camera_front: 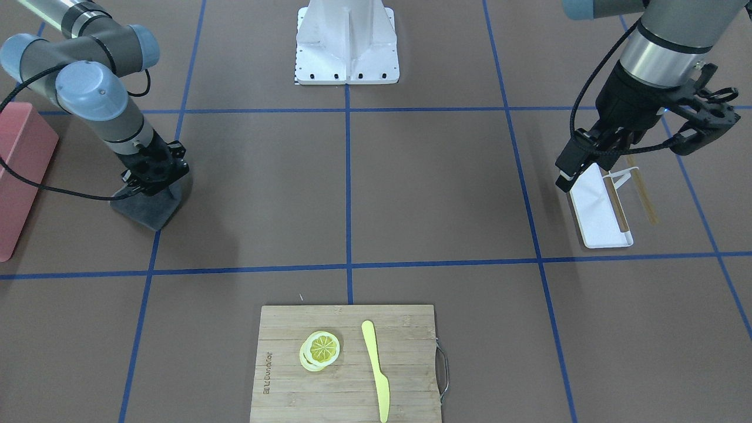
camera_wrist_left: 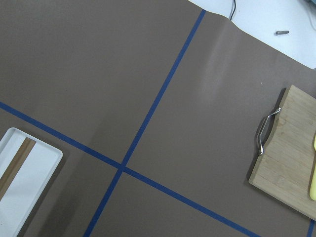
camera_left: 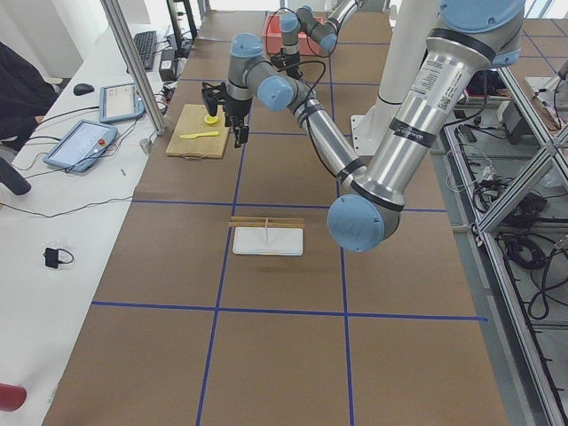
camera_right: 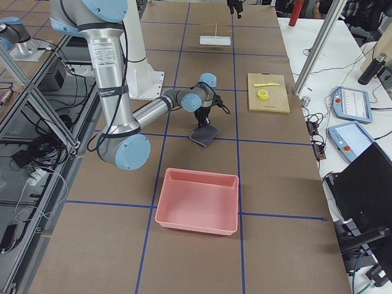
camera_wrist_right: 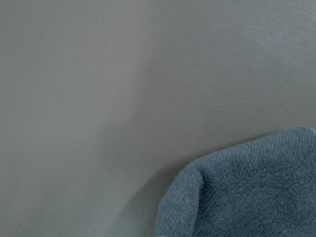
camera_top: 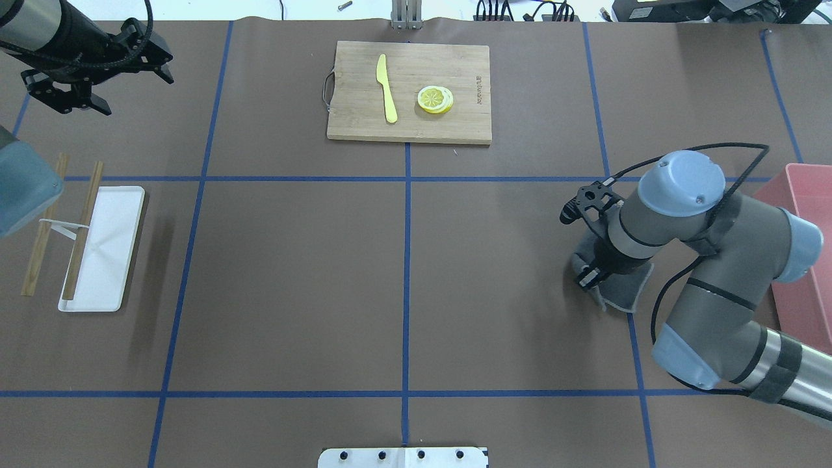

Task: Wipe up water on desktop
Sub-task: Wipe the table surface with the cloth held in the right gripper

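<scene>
The right gripper (camera_top: 593,276) points straight down at right of centre in the overhead view. It looks pinched on a raised fold of the grey cloth (camera_top: 625,291), though its own body hides the fingertips. The cloth lies bunched on the desktop (camera_top: 292,273), touching a blue tape line (camera_top: 636,344), with a pink bin (camera_top: 806,214) just beyond at the right edge.

The cloth should handle as light, limp and absorbent. A hold on a central fold would probably let its edges lie flat for wiping. The brown surface is stiff, flat and matte, so the cloth should slide across it. I can make out no wet patch.

The left gripper (camera_top: 130,88) hangs with its jaws spread in the upper left corner, well away.
</scene>
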